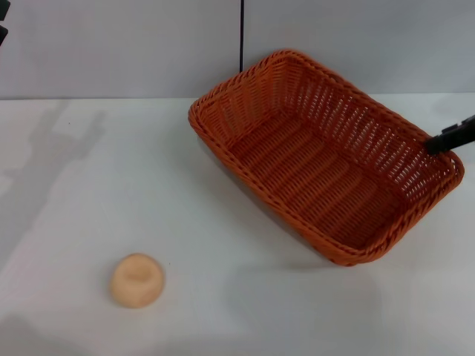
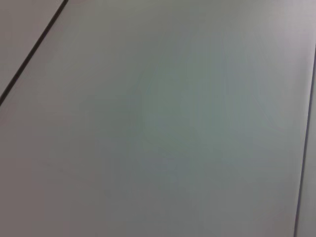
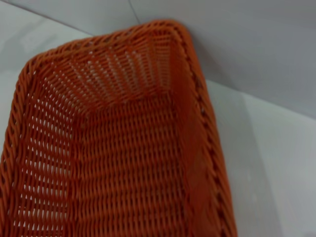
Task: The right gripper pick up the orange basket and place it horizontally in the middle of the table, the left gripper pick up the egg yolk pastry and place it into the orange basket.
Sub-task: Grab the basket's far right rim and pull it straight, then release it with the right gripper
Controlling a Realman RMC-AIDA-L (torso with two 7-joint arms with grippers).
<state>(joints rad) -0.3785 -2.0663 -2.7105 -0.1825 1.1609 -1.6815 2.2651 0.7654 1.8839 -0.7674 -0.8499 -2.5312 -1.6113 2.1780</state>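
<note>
The orange basket (image 1: pixel 326 156) sits diagonally at the right of the white table (image 1: pixel 89 193), with a dark shadow under its near-left side. My right gripper (image 1: pixel 447 138) reaches in from the right edge, a black finger (image 1: pixel 438 142) on the inner side of the basket's right rim, not gripping it yet. The right wrist view looks down into the woven basket (image 3: pixel 123 158) from close by. The egg yolk pastry (image 1: pixel 136 279), a small round tan bun, lies alone at the front left. Only a dark sliver of my left arm (image 1: pixel 3 15) shows at the top left corner.
A grey wall (image 1: pixel 111 44) with a dark vertical seam (image 1: pixel 241 33) stands behind the table. The left wrist view shows only a plain grey panel (image 2: pixel 158 118) with dark seam lines. Bare white tabletop lies between the pastry and the basket.
</note>
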